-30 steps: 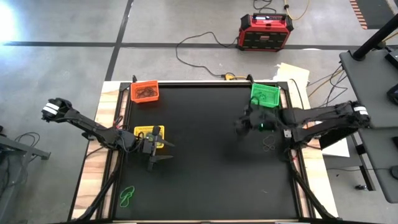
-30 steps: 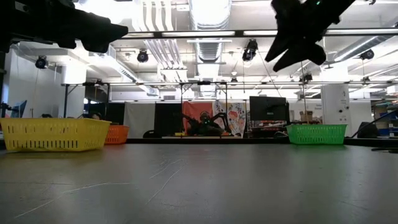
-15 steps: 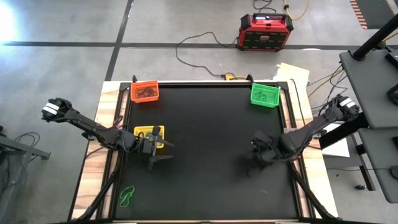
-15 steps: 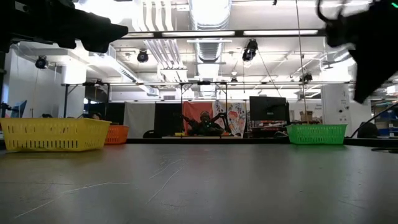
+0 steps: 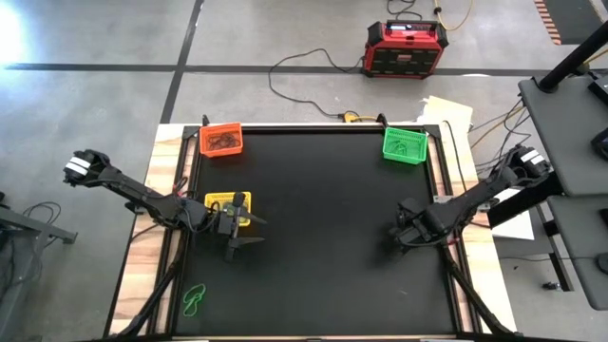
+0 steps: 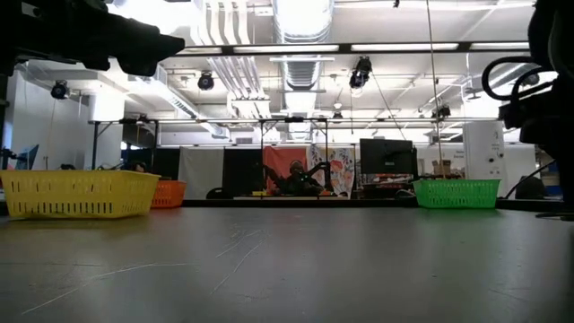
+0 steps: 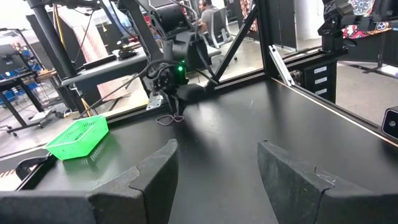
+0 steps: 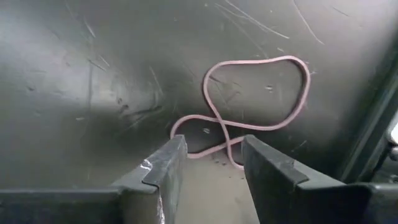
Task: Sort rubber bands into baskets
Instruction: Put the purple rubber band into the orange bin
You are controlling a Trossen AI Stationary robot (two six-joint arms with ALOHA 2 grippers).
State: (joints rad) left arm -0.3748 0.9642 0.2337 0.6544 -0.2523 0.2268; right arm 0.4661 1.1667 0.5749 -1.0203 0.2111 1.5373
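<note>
The right gripper (image 8: 211,165) hangs low at the mat's right edge, its fingers part open around nothing. A pinkish rubber band (image 8: 252,102), twisted into a figure-eight, lies flat on the table (image 5: 323,275) just ahead, its near loop reaching into the gap between the fingers. This arm is far nearer than the left gripper (image 5: 237,233), which waits open and empty beside the yellow basket (image 5: 217,200).

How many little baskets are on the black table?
3: the orange basket at the far left corner, the yellow basket under the left arm, the green basket at the far right.
</note>
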